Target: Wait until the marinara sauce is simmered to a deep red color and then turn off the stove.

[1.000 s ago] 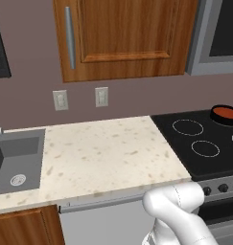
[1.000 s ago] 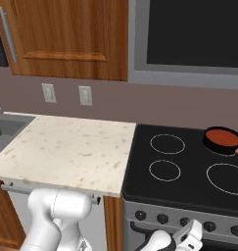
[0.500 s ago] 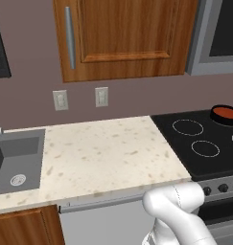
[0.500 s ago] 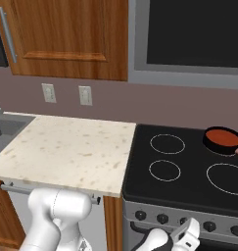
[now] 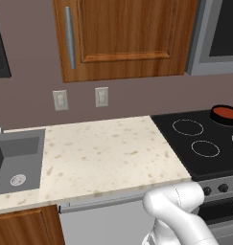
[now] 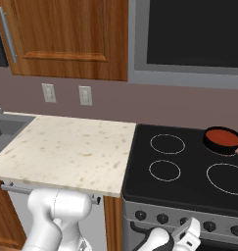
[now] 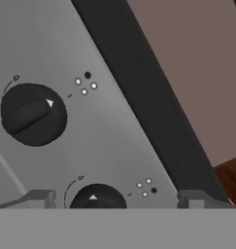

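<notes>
The marinara sauce (image 6: 222, 136) is a red disc in a small black pan on the back right burner of the stove (image 6: 189, 166); it also shows as marinara sauce (image 5: 225, 112) at the far right. My gripper (image 6: 189, 236) hangs low in front of the stove's steel front, level with the row of knobs. In the hand view the gripper (image 7: 117, 199) is open, close to the panel. One dark knob (image 7: 95, 198) sits between its fingertips (image 7: 39, 198), touched by neither. A second knob (image 7: 33, 115) lies up and to the left.
A speckled counter (image 5: 108, 153) runs left of the stove to a grey sink (image 5: 15, 160). Wooden cabinets (image 5: 122, 33) and a microwave (image 6: 189, 39) hang above. Further knobs (image 6: 162, 218) line the stove front.
The hand has shifted very slightly in front of the stove's knobs. The sauce and pan look the same.
</notes>
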Controlling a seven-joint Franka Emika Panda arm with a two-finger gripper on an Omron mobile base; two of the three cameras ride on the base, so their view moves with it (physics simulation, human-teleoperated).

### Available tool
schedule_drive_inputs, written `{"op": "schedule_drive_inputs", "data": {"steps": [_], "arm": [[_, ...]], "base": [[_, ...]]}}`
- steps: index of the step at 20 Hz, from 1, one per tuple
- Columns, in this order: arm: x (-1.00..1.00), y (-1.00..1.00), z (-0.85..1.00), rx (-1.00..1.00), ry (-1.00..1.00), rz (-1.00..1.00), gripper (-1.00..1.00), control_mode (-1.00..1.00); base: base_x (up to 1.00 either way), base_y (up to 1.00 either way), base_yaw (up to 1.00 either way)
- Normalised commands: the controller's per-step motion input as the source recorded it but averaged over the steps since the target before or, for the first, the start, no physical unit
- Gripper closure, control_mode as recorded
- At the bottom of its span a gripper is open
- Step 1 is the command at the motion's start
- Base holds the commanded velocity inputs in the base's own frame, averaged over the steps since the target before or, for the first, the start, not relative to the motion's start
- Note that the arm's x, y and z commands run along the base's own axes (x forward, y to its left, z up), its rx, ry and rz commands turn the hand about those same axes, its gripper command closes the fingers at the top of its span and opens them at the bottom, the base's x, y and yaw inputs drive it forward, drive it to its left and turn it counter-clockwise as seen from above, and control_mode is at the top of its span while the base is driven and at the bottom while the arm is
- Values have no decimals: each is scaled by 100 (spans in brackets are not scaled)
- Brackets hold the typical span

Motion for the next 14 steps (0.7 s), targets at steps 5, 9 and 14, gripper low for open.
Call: {"op": "schedule_drive_inputs", "data": {"steps": [5, 9, 14], "arm": [[11, 0, -4, 0, 0, 0, -100, -100], [10, 0, -2, 0, 0, 0, -100, -100], [5, -1, -9, 0, 0, 0, -100, -100]], "base": [[0, 0, 0], [0, 0, 0], [0, 0, 0]]}}
